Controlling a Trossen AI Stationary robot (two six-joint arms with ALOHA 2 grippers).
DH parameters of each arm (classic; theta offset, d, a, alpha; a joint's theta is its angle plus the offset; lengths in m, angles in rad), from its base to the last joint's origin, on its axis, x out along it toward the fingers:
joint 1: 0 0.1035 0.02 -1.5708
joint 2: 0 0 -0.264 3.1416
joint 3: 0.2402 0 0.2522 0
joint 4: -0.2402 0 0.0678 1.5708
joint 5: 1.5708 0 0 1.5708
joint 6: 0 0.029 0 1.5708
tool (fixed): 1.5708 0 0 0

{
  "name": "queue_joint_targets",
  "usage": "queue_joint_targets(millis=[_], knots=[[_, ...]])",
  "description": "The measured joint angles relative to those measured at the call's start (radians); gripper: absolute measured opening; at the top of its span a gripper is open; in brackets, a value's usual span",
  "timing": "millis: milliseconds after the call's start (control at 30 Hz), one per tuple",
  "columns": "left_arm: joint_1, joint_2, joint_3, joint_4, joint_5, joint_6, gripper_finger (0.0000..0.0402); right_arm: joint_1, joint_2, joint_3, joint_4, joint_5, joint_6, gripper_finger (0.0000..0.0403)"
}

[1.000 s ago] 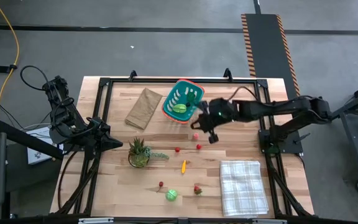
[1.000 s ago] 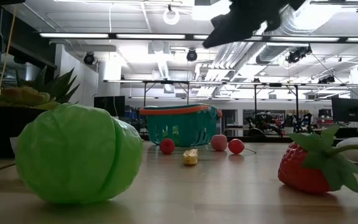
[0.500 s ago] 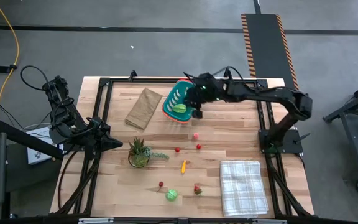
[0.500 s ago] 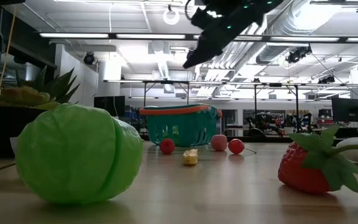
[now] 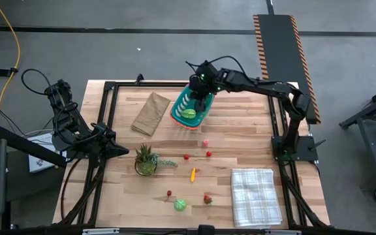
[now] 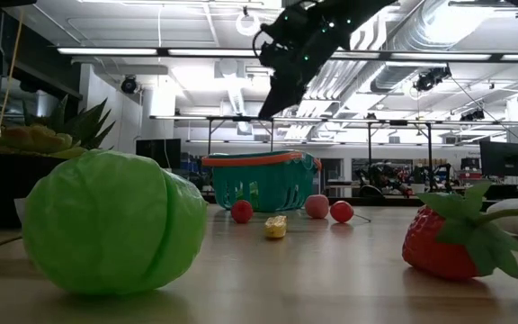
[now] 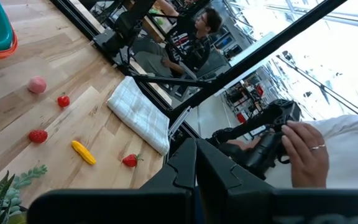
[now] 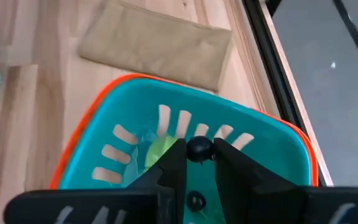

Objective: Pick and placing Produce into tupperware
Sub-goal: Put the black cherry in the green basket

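Fingers of the right gripper are clamped on a small dark round piece of produce, and I keep them above the open tupperware, over the side of it that is nearer to the right arm. In the right wrist view the piece sits between the two tips, and below it I see the teal floor of the tupperware with a light green piece already inside. The left gripper waits with its fingers together at the left edge of the table, well apart from the work.

What can go wrong: the piece is round and small, and only the tips hold it. If I open from this height, I think it may bounce on the plastic floor and jump over the orange rim. If I go lower without care, a finger may hit the rim and push the tupperware toward the folded tan cloth beside it. Many pieces are not yet collected, among them the pink one, the yellow-orange one and the strawberry.

I can read no brand, label or writing on the task's things.
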Motion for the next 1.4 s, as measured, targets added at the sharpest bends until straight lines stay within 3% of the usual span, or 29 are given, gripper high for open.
queue_joint_targets(millis=[567,1400], knots=[[0.000,0.000,0.000,0.000,0.000,0.000,0.0001,-0.027,0.072,-0.001,-0.121,-0.064,0.127,0.0055],[0.000,0.000,0.000,0.000,0.000,0.000,0.0001,-0.026,0.152,-0.002,-0.189,-0.061,0.222,0.0055]])
